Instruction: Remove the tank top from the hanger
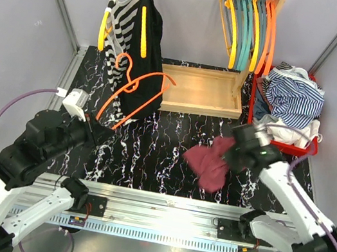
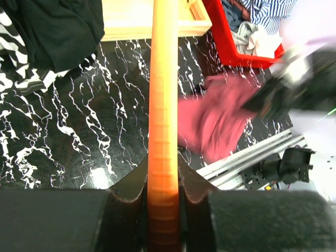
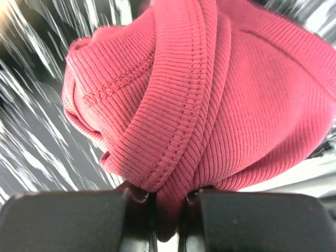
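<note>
Two clamped end effectors, black marbled table (image 1: 152, 146), grey walls (image 1: 17, 21): left (image 2: 164, 176) on hanger (image 2: 163, 94), right (image 3: 167, 202) on tank top (image 3: 210, 105).

The tank top (image 3: 210, 105) is showing as ribbed knit cloth, matt, with stitched hems standing in raised rows. The hanger (image 2: 164, 105) is reading as smooth plastic with a soft sheen, fine ridges crossing its near end. The table (image 1: 150, 155) is wearing a glossy marble pattern and catching a light spot. The rack (image 1: 201, 91) is looking like pale matt wood. The bin (image 2: 230, 44) is shining as plastic. The rail (image 1: 168, 203) is glinting dully, brushed metal. The left fingers (image 2: 128, 194) are looking dark and smooth.
</note>
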`<action>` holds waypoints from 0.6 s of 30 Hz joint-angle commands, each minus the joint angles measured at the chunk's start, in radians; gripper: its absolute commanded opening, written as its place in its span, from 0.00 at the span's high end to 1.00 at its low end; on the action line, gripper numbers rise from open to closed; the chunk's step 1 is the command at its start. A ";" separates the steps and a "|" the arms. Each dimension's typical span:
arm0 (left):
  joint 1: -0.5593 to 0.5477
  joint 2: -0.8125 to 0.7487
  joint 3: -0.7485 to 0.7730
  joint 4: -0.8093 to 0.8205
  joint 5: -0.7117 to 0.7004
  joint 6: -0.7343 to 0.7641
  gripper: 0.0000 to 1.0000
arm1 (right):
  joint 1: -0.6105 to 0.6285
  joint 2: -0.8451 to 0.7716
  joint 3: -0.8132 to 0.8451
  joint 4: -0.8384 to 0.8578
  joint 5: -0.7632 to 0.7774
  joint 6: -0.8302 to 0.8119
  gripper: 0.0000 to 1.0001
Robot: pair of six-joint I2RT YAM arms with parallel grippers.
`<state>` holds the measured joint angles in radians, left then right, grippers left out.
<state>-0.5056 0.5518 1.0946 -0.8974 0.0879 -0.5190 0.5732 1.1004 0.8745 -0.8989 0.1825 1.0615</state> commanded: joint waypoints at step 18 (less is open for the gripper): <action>-0.002 0.023 -0.087 0.118 0.222 0.024 1.00 | -0.771 0.877 1.328 0.022 0.045 -0.495 1.00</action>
<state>-0.5056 0.5892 1.0306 -0.8604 0.2379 -0.4950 -0.1955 1.7966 2.1323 -0.8665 0.2497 0.6205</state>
